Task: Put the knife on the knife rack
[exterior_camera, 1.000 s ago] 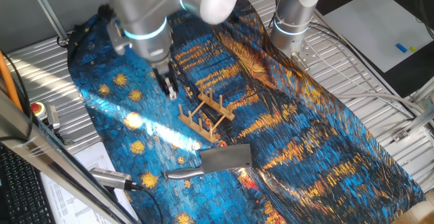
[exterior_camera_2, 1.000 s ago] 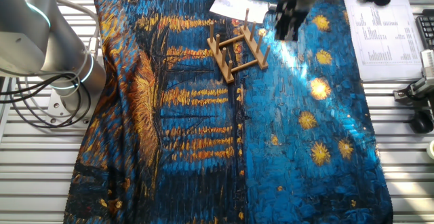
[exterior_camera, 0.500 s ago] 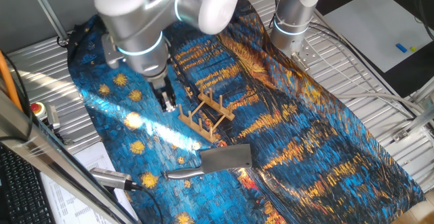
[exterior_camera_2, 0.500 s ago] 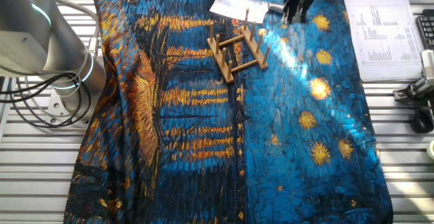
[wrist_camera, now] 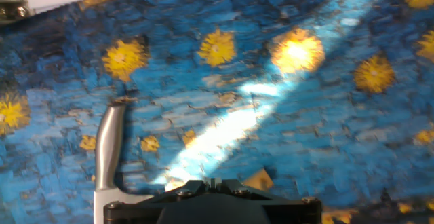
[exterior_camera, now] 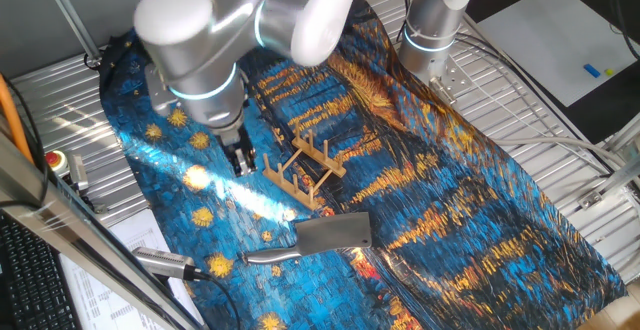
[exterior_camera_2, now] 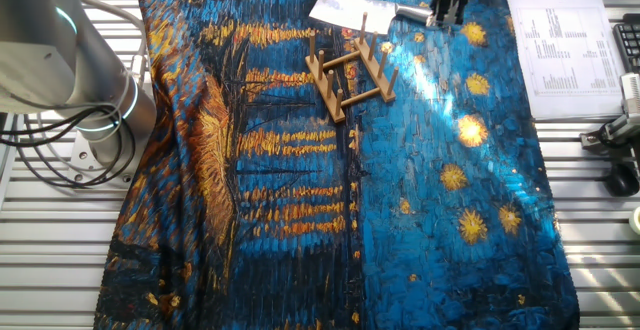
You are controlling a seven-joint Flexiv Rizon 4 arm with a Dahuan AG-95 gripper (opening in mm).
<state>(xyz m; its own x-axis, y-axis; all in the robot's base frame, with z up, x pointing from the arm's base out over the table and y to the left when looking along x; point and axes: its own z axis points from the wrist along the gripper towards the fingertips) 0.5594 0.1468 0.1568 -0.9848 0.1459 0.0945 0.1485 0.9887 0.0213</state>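
- Silver metal forms the handle of the knife (exterior_camera: 330, 236), a cleaver lying flat on the painted cloth (exterior_camera: 450, 200) near that cloth's front edge in one fixed view, its broad grey blade pointing toward the cloth's middle and its handle reaching toward the front left.
- Just beyond the cloth's front left edge lies a silver cylinder (exterior_camera: 165, 262) with a black cable, resting on white papers (exterior_camera: 130, 240).
- Behind the cleaver, near it but not touching, stands the knife rack (exterior_camera: 303, 170), light-brown wood with pairs of upright pegs; its slots hold nothing.
- Just left of the rack hangs the gripper (exterior_camera: 241, 160), its dark fingers pointing down at the cloth, well above it; whether the jaws are parted or closed cannot be told from any view, and nothing shows between them.
- From the other fixed view the gripper (exterior_camera_2: 447, 5) sits near the cloth's far edge, just beside the end of the knife (exterior_camera_2: 345, 8) handle, with the knife rack (exterior_camera_2: 350, 75) a little nearer the cloth's middle.
- Along the fingers, the hand view shows the knife's (wrist_camera: 108, 156) rounded handle upright at lower left on blue cloth (wrist_camera: 325, 136) with yellow stars; the gripper body fills the bottom edge, blurred.
- Farthest back, the grey arm (exterior_camera: 210, 30) rises over the cloth's rear left corner, and a second arm base (exterior_camera: 435, 25) stands at the rear edge on the slatted metal table (exterior_camera: 520, 110).
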